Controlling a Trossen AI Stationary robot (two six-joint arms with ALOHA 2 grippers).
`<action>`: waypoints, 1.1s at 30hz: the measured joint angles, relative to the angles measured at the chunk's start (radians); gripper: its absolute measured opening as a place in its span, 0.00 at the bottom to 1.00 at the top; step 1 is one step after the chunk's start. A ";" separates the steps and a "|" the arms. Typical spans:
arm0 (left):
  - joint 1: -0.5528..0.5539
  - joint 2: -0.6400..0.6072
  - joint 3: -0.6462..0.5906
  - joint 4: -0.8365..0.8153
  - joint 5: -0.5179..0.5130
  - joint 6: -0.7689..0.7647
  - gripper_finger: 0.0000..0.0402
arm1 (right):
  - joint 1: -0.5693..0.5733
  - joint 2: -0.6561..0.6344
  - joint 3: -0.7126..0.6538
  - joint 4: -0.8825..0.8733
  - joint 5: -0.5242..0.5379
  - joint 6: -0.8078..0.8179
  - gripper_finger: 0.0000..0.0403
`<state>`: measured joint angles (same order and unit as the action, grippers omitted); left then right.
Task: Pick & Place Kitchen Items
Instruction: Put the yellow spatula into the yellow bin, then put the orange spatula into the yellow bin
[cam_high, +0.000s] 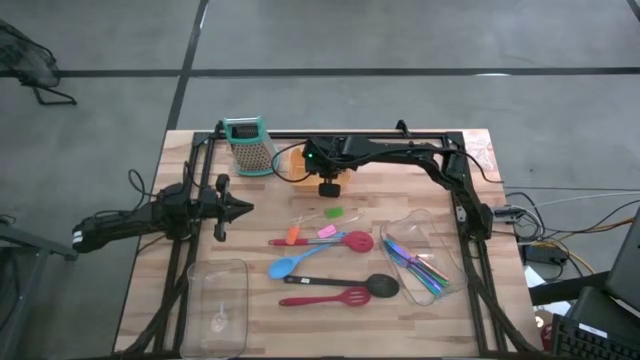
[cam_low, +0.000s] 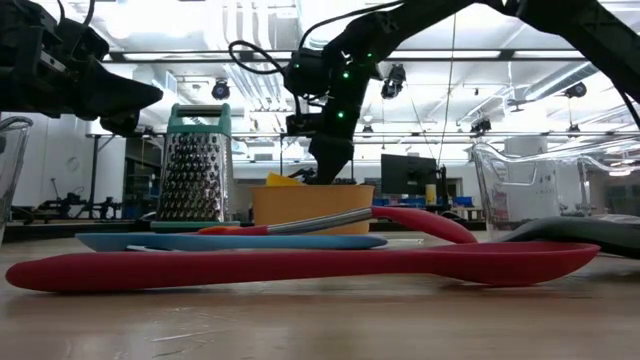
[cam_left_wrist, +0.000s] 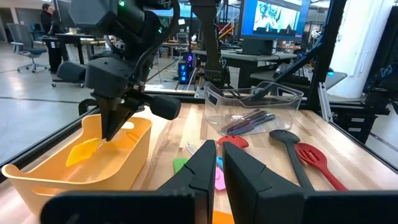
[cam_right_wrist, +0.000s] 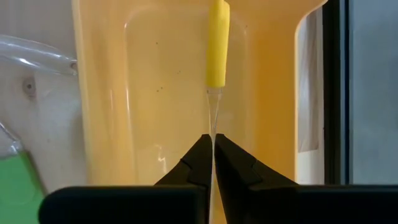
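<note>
My right gripper (cam_left_wrist: 112, 129) points down into the orange tray (cam_left_wrist: 134, 152) at the table's far side and is shut on a small yellow-headed piece (cam_right_wrist: 217, 43). My left gripper (cam_high: 238, 208) hovers shut and empty at the table's left. On the table lie a red spoon (cam_high: 352, 241), a blue spoon (cam_high: 288, 264), a black spoon (cam_high: 380, 285), a red slotted spatula (cam_high: 330, 298), and tiny green (cam_high: 333, 213), pink (cam_high: 327, 231) and orange (cam_high: 291, 237) pieces. Blue-handled cutlery (cam_high: 420, 268) lies in a clear bin. My right gripper pinches the thin clear handle (cam_right_wrist: 213, 118) of the yellow-headed piece between its two fingertips, coming from above and pointing down. The fingers lie along the piece. Its yellow head (cam_left_wrist: 84, 150) slants down inside the tray; whether it rests on the tray floor I cannot tell.
A teal-topped metal grater (cam_high: 250, 146) stands left of the tray. One clear bin (cam_high: 440, 240) is at the right, another (cam_high: 220, 295) at the near left. The dark frame (cam_high: 470, 200) of the arms runs along the far and side edges.
</note>
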<state>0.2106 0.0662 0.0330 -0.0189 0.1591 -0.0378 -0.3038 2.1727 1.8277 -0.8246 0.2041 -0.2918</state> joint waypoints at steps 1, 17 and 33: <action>0.000 0.000 0.000 0.000 0.000 0.000 0.09 | 0.000 0.000 0.001 0.000 0.003 0.001 0.05; 0.000 0.000 0.000 0.000 0.000 0.000 0.09 | 0.091 -0.005 0.097 -0.002 0.005 -0.062 0.32; 0.000 0.000 0.000 0.000 0.000 0.000 0.09 | 0.285 0.002 0.032 0.220 -0.063 -0.220 0.48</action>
<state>0.2106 0.0662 0.0330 -0.0190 0.1589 -0.0378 -0.0189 2.1750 1.8601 -0.6042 0.1410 -0.5117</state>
